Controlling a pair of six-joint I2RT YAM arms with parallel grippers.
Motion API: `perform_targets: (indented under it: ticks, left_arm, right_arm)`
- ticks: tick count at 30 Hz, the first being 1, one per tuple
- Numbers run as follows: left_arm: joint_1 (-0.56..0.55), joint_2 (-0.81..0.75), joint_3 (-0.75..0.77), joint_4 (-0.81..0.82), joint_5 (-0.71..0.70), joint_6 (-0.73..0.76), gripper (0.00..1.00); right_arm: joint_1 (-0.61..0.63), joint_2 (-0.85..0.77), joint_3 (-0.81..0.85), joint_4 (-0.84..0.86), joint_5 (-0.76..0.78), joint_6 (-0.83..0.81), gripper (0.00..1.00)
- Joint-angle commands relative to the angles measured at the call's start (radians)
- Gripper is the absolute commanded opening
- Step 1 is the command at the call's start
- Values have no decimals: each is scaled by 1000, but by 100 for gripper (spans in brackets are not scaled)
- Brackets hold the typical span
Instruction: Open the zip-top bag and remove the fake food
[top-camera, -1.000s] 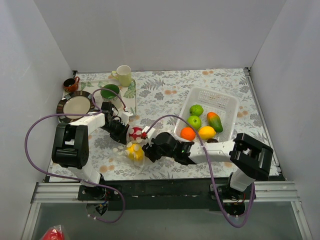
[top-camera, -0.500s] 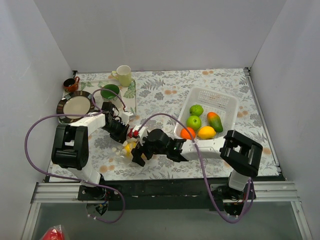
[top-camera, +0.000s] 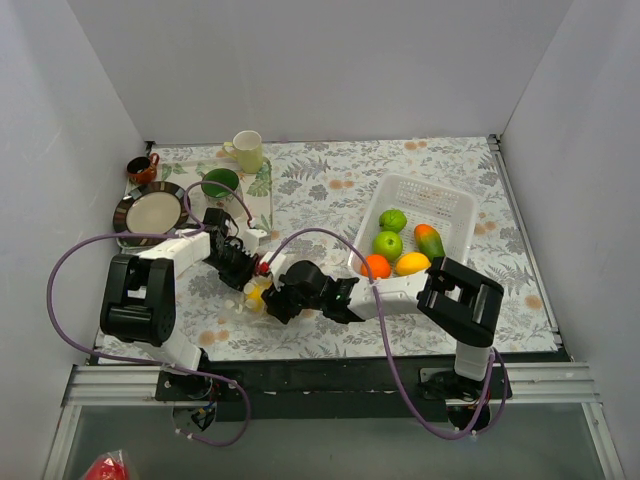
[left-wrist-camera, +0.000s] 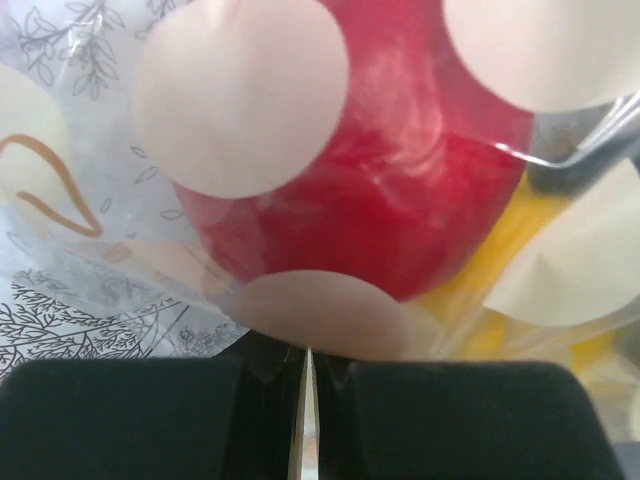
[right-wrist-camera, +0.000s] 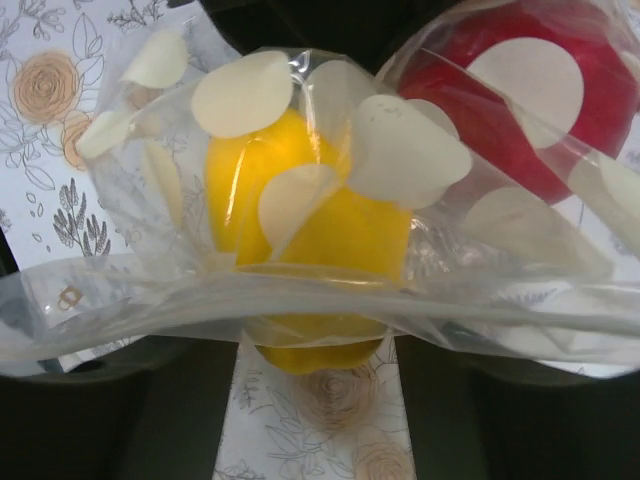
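The clear zip-top bag (right-wrist-camera: 120, 310), printed with cream dots, lies at the near left of the table (top-camera: 240, 298). Inside it are a yellow fake food (right-wrist-camera: 300, 220) and a red one (right-wrist-camera: 520, 110), both also in the top view (yellow (top-camera: 257, 292), red (top-camera: 263, 267)). My left gripper (left-wrist-camera: 308, 365) is shut on a thin fold of the bag's film, right against the red food (left-wrist-camera: 380, 200). My right gripper (right-wrist-camera: 318, 375) is open, its fingers wide apart on either side of the yellow food's lower end, with the bag's rim draped across them. Both grippers meet at the bag (top-camera: 258, 282).
A white slotted basket (top-camera: 440, 200) at the right holds two green fruits (top-camera: 387, 243), an orange (top-camera: 376, 266), a lemon (top-camera: 412, 264) and a mango (top-camera: 429, 242). A cream mug (top-camera: 247, 150), green mug (top-camera: 220, 183), brown cup (top-camera: 140, 168) and plate (top-camera: 152, 210) stand at the back left.
My right gripper has moved left onto the bag and now straddles the yellow food. The red food is mostly hidden under the arms. The left gripper has barely moved.
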Motion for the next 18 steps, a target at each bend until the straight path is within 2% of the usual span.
perform_targets:
  ticks: [1, 4, 6, 13, 18]
  left_arm:
    - [-9, -17, -21, -32, -24, 29, 0]
    - [-9, 2, -27, -14, -34, 28, 0]
    - [-8, 17, -24, -9, -41, 25, 0]
    - [-8, 71, -5, 37, -97, 16, 0]
    - [-8, 104, 25, 49, -123, 3, 0]
  right_arm:
    - [2, -32, -17, 91, -27, -12, 42]
    - [2, -76, -40, 88, -30, -11, 19]
    - [2, -115, -72, 84, -28, -12, 13]
    - [3, -312, -204, -19, -22, 6, 12]
    - [3, -561, -352, -134, 48, 30, 14]
